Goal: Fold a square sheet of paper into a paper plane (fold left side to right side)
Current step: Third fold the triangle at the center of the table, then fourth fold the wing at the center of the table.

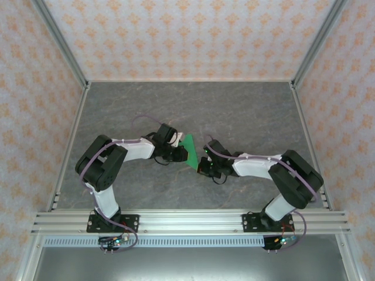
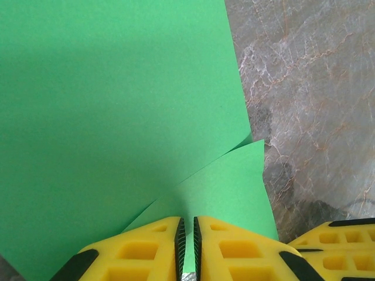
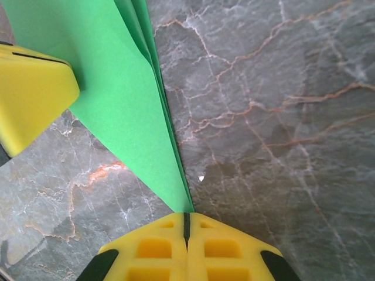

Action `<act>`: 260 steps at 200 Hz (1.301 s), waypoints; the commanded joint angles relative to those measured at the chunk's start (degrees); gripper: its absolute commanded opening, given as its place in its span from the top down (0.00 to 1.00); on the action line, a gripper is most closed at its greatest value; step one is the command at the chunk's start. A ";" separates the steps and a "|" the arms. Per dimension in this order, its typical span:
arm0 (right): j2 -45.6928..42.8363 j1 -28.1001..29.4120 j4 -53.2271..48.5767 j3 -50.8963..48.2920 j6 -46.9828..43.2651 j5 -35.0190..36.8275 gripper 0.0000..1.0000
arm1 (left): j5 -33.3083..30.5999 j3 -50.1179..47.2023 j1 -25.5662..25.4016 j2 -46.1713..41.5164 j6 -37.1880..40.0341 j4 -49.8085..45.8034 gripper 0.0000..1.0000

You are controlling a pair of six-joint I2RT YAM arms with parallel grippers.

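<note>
- Square sheet of paper [image 1: 188, 150] is standing, partly folded, between your tools.
- Right tool is pinching it tightly; left tool is slightly open.
- You're wanting edges matched before creasing.

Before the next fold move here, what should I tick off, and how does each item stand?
1. Grip of left hand on green paper: not ok, its fingers stand slightly open over the paper.
2. Grip of right hand on the paper: ok, a pointed end sits in its shut fingers.
3. Layers lying flat together: not ok, they splay apart in the right wrist view.
4. Edges aligned: cannot tell.
5. Paper resting on the table: cannot tell.
</note>
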 commanded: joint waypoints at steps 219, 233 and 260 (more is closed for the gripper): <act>2.14 -0.99 -7.44 11.63 -25.61 19.23 0.37 | 2.76 -3.72 5.68 -8.78 -11.96 7.21 0.41; -0.18 -1.00 -6.93 10.56 -26.54 18.80 0.37 | 2.92 -2.74 5.30 -7.73 -12.38 7.85 0.44; -8.61 0.77 -4.69 6.10 -28.19 23.24 0.31 | 2.49 -1.31 4.90 -6.38 -13.56 8.48 0.52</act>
